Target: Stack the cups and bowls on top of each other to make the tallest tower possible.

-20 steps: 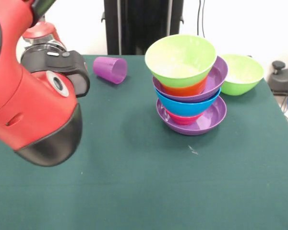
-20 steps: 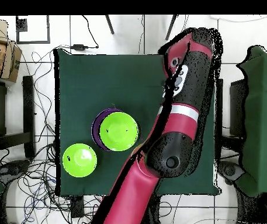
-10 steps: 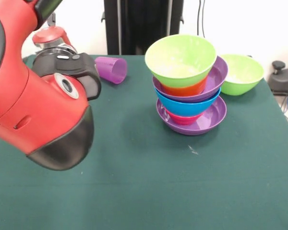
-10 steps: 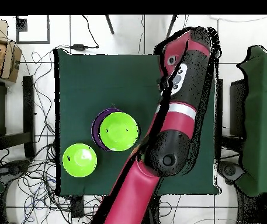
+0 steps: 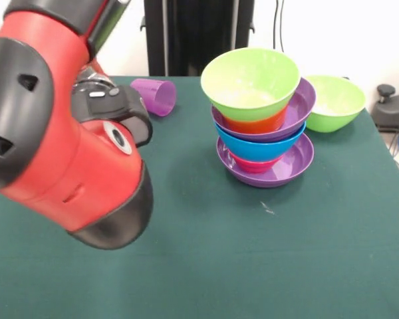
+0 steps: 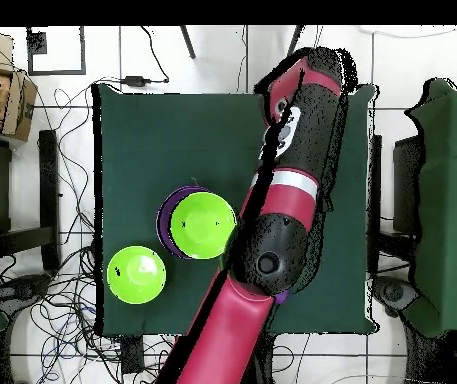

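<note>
We cannot find the gripper in either view, so its state is beyond telling; only the red and black arm (image 5: 66,126) shows, bulking over the left of the green desk (image 5: 253,252). Just behind it a translucent purple cup (image 5: 154,96) lies on its side. The tower (image 5: 263,116) stands mid-desk (wide purple bowl at its base, lime green bowl (image 6: 203,225) on top). A second lime green bowl (image 5: 334,102) sits just beside it.

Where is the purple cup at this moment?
In the front view the purple cup lies on its side near the table's far edge, left of the tower, beside the arm.
</note>
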